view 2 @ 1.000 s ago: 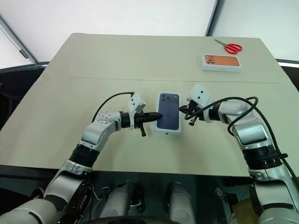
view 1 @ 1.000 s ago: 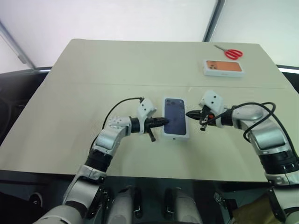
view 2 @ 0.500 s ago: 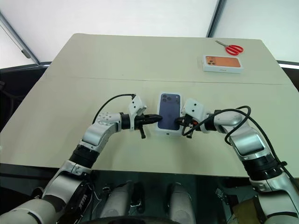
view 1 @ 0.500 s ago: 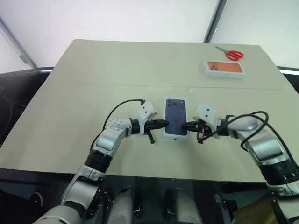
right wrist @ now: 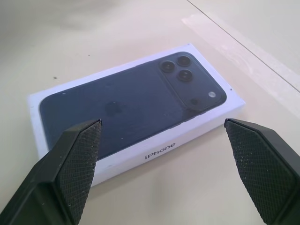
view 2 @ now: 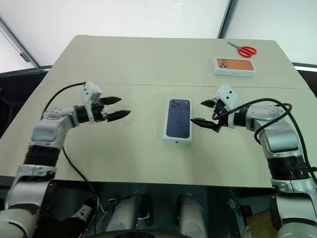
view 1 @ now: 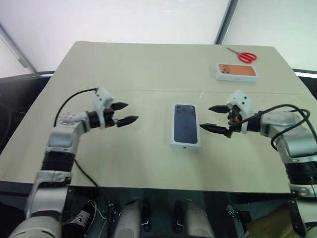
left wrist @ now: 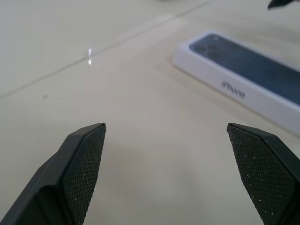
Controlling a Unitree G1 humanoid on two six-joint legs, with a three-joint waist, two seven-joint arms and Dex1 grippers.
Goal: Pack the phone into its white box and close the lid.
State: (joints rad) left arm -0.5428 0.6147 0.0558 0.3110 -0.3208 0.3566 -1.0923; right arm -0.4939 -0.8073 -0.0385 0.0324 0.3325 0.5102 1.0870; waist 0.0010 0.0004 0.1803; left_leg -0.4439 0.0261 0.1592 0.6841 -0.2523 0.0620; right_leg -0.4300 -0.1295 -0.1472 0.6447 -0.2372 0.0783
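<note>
Left eye view, one lid (view 1: 186,125) on table (view 1: 124,69), one orange-printed box (view 1: 237,72), one scissors (view 1: 243,56), both fingers pairs apart.

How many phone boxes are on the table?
2. The white box with its lid on lies at the middle, between the two grippers. The orange-printed box lies at the far right, near the scissors.

A beige table (view 1: 148,64) with a faint seam across its top stood before pale, brightly lit panels (view 1: 124,20), split by a dark slanted post (view 1: 224,22).
</note>
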